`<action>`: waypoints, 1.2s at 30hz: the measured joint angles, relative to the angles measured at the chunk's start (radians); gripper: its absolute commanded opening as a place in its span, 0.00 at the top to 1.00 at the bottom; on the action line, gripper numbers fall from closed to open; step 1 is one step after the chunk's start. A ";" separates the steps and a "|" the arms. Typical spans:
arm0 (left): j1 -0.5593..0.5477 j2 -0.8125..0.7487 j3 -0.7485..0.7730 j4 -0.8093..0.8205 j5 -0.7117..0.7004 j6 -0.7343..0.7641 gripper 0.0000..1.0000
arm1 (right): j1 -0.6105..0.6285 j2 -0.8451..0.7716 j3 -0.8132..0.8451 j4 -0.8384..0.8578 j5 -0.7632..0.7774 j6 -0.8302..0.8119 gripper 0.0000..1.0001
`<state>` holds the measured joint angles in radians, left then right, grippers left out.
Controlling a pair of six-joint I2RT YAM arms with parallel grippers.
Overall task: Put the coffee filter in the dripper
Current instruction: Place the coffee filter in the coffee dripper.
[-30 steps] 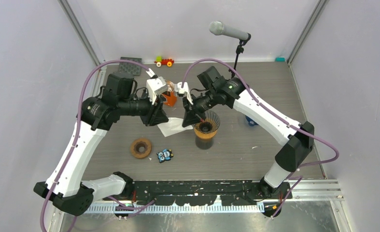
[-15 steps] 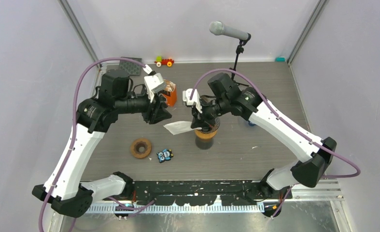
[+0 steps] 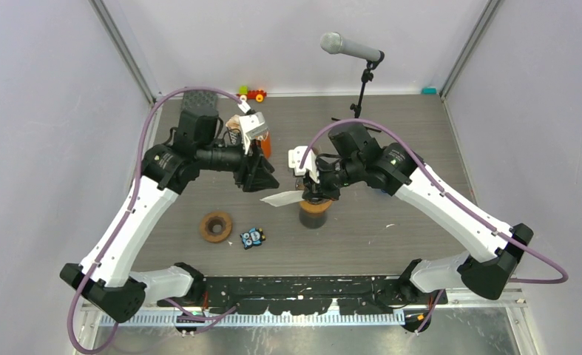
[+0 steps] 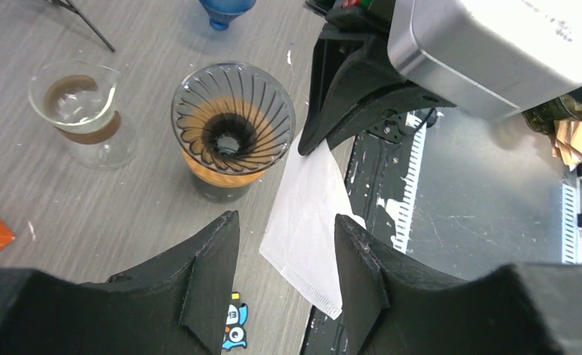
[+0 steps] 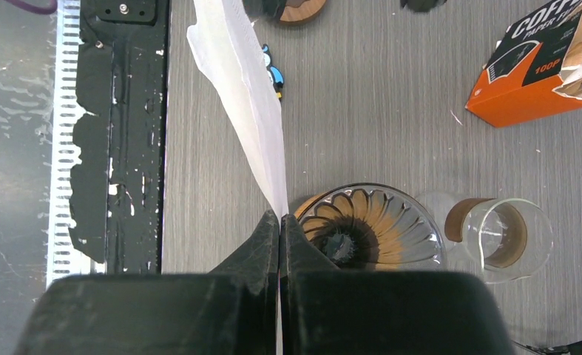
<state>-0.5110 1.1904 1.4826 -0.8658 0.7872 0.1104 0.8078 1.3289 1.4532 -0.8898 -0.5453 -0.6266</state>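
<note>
The white paper coffee filter (image 3: 280, 198) hangs in the air by one corner, with my right gripper (image 3: 308, 191) shut on that corner. In the right wrist view the filter (image 5: 243, 81) stretches away from the closed right gripper (image 5: 280, 218), just left of the dripper's rim. The dripper (image 3: 316, 212) is ribbed glass on an amber base and stands empty (image 4: 232, 122) (image 5: 373, 225). My left gripper (image 3: 271, 183) is open just left of the filter. Past its spread left gripper (image 4: 286, 217) fingers the filter (image 4: 310, 222) shows, untouched.
An orange filter box (image 5: 524, 74) stands behind the dripper, with a small glass server (image 4: 80, 111) (image 5: 498, 237) beside it. A brown ring (image 3: 216, 226) and a penguin sticker (image 3: 252, 237) lie front left. A microphone on a stand (image 3: 350, 48) rises at the back.
My left gripper has opened, let go of the filter and shifted right. My right gripper, still shut on the filter, has carried it over to the dripper's left rim.
</note>
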 measured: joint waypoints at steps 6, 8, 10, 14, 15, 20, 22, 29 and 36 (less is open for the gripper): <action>-0.026 0.000 -0.053 0.028 0.014 -0.002 0.48 | 0.000 0.006 0.000 -0.024 0.002 -0.008 1.00; -0.033 0.000 -0.060 0.035 0.015 0.001 0.48 | 0.000 0.014 0.000 -0.028 0.001 -0.008 0.99; -0.037 0.000 -0.066 0.043 0.015 0.002 0.48 | 0.000 0.020 0.000 -0.031 0.001 -0.008 0.99; -0.043 -0.001 -0.084 0.053 0.015 0.008 0.48 | 0.000 0.022 0.000 -0.036 -0.002 -0.008 1.00; -0.045 -0.002 -0.091 0.055 0.014 0.011 0.48 | 0.000 0.022 0.000 -0.036 -0.004 -0.008 1.00; -0.060 -0.004 -0.122 0.054 -0.005 0.037 0.49 | 0.000 0.022 0.000 -0.040 -0.009 -0.008 0.99; -0.065 -0.004 -0.124 0.055 -0.011 0.046 0.49 | 0.000 0.022 0.000 -0.040 -0.011 -0.008 0.99; -0.079 -0.007 -0.132 0.054 -0.030 0.071 0.49 | 0.000 0.022 0.000 -0.045 -0.014 -0.008 0.99; -0.098 -0.009 -0.140 0.053 -0.054 0.105 0.48 | 0.000 0.025 0.000 -0.051 -0.014 -0.008 0.99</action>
<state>-0.6094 1.1812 1.3426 -0.8127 0.7334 0.2153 0.8078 1.3540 1.4536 -0.9405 -0.5591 -0.6350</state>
